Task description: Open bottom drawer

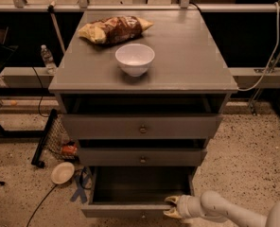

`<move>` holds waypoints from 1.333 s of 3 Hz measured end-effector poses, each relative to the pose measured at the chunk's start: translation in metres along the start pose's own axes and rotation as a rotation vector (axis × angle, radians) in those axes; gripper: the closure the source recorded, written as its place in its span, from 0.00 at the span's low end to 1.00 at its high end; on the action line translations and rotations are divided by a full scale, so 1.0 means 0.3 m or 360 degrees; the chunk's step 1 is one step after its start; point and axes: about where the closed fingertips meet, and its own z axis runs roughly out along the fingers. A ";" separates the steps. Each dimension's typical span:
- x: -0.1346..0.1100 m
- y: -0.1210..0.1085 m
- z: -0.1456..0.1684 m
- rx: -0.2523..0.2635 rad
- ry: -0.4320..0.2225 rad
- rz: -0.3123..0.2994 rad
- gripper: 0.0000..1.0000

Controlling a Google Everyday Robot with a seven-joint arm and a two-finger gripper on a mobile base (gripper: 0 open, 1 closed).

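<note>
- Grey-painted bottom drawer (116,210) is sitting well out of the cabinet (192,65), sticking out way past the two drawers above it, with its dark inside showing.
- Gripper (168,207) is hanging out at the right end of that drawer's front board, low in the shot. It's right of the centre knob, which is just inside the frame edge.
- The pale arm (225,213) is coming in from the lower right corner, so the drawer is lying to the left of the wrist and stretching away from it.
- Yellowish fingers (172,200) are sitting a little apart, only about as wide as the board is thick. One is reaching over the top edge into the drawer and the other is sitting on the outside face.
- So it's pinching the front board between them. As far as I can make out both are touching the wood, though it's pretty dim down there.
- It's not touching anything else.
- Middle drawer (142,157) and top drawer (140,126) are both poking out a bit too, with a dark gap showing above each.
- Up on the cabinet top a white bowl (135,58) is sitting near the front, with a crinkly snack bag (114,30) lying just behind it.
</note>
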 end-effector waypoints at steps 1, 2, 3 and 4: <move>0.005 -0.018 0.010 -0.0001 0.0000 0.0000 1.00; 0.005 -0.018 0.009 -0.0001 0.0000 0.0000 1.00; 0.014 -0.039 0.024 -0.0002 0.0000 0.0000 1.00; 0.013 -0.042 0.023 -0.0002 0.0001 0.0000 1.00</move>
